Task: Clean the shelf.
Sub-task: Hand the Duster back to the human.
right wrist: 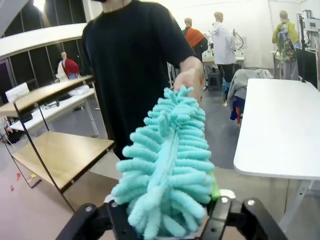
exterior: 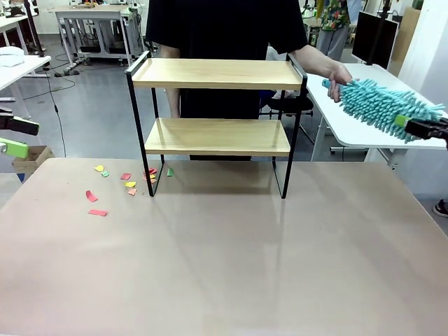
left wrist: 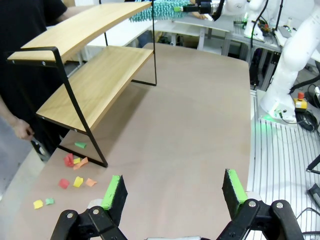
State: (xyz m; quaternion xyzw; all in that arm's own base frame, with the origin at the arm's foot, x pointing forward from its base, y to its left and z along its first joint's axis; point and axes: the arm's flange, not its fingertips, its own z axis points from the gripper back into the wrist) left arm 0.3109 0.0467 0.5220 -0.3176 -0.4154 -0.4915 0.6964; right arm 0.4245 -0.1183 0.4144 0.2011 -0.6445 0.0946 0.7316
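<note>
Two-tier light-wood shelf with thin black metal frame (exterior: 213,126) stands at far middle of brown counter (exterior: 224,266). Left claw (left wrist: 174,192) wide apart, holding nothing, high over counter near coloured paper scraps (exterior: 126,183). Right claw (exterior: 418,127) apparently around fluffy turquoise duster (exterior: 381,108); grip hidden, cannot tell. Person's hand (exterior: 339,75) touches duster's far end.

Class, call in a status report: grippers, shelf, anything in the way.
Left gripper open, idle. Right gripper around teal duster, person's hand on its far end. Shelf boards bare. Paper scraps by its leg.
</note>
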